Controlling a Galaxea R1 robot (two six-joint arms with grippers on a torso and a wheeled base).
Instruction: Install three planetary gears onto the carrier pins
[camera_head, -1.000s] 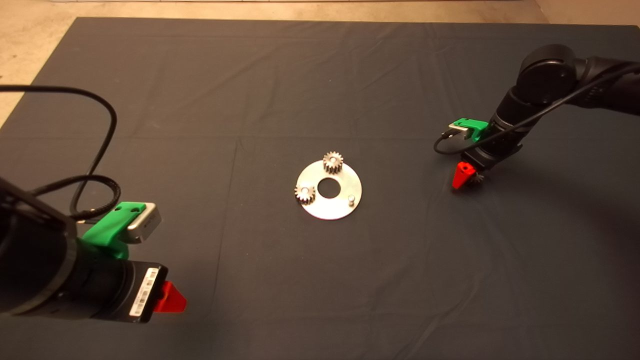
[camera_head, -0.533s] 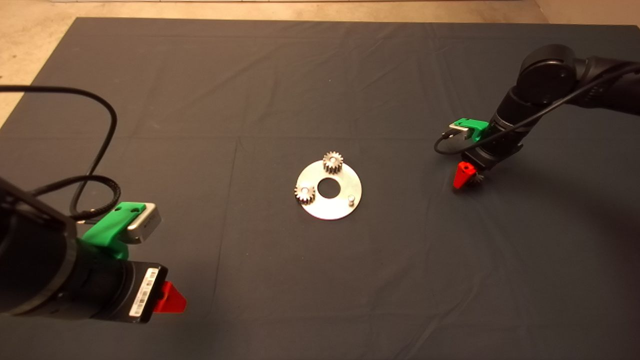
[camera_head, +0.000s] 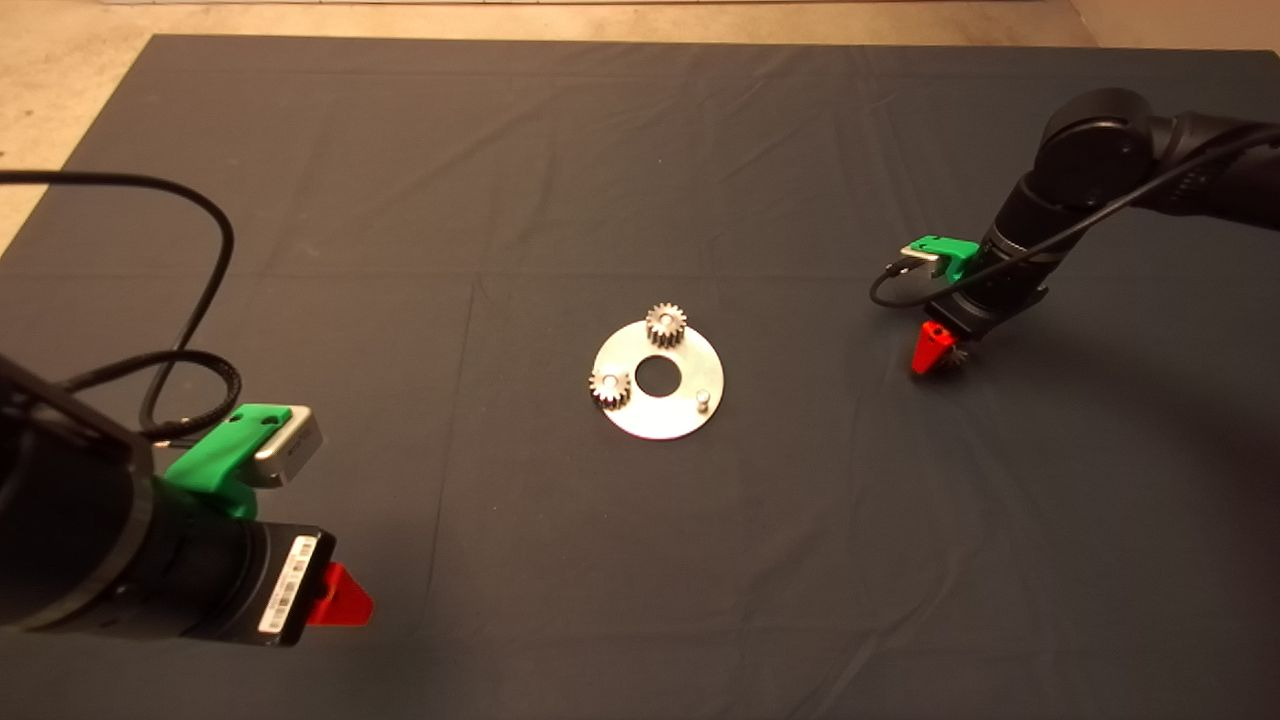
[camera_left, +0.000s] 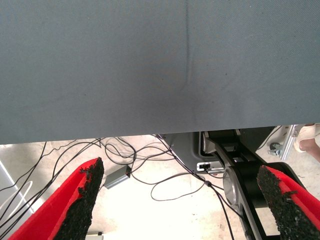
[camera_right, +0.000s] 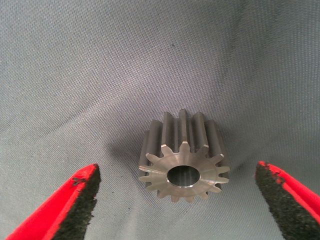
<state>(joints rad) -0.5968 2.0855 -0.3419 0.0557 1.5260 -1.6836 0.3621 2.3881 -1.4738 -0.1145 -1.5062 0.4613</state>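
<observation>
On the middle of the mat lies the shiny disc (camera_head: 680, 415) with the carrier pins. Two planetary gears (camera_head: 665, 325) (camera_head: 609, 387) sit on two of the pins, and the remaining pin (camera_head: 704, 398) stands bare. A third gear (camera_right: 184, 155) lies on the mat far to the right of the disc. My right gripper (camera_head: 935, 352) is down over that gear and open; in the right wrist view its fingers (camera_right: 75, 200) stand well apart on either side, touching nothing. My left gripper (camera_head: 340, 598) waits open at the lower left, holding nothing.
The dark mat (camera_head: 640, 560) has creases and folds around the disc. In the left wrist view the mat edge (camera_left: 150, 131) shows, with floor cables (camera_left: 165, 180) and part of the robot base beyond it. Bare floor (camera_head: 60, 90) lies past the far left corner.
My right gripper has edged slightly to the right over the loose gear. The disc, its two gears and the left arm have not moved.
</observation>
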